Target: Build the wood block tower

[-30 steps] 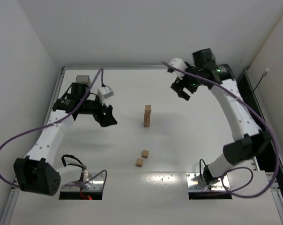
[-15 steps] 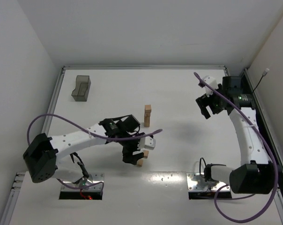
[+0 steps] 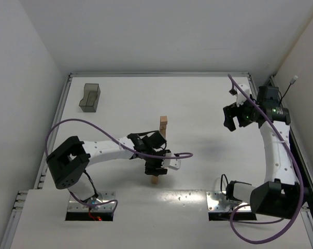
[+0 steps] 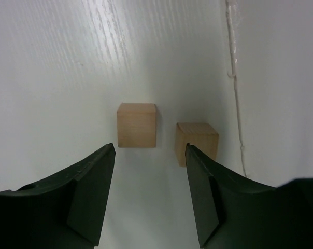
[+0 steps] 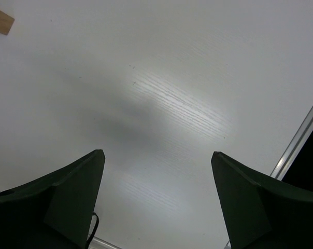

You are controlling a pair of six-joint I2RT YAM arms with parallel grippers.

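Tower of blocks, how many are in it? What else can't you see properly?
Tower: top view, too small to count its blocks.
Loose block: left wrist view, a finger hides its lower corner.
Tan piece: right wrist view, cut off at the picture's corner, so I cannot tell what it is.

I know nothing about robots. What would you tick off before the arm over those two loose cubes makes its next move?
1. Left gripper open and empty: ok.
2. Target block lined up with the gap between the jaws: ok, though off-centre.
3. Second block clear of the fingers: not ok, it sits in line with one finger.
4. Gripper low enough to grasp: cannot tell.
5. Tower standing upright: ok.
6. Right gripper open, away from the tower: ok.
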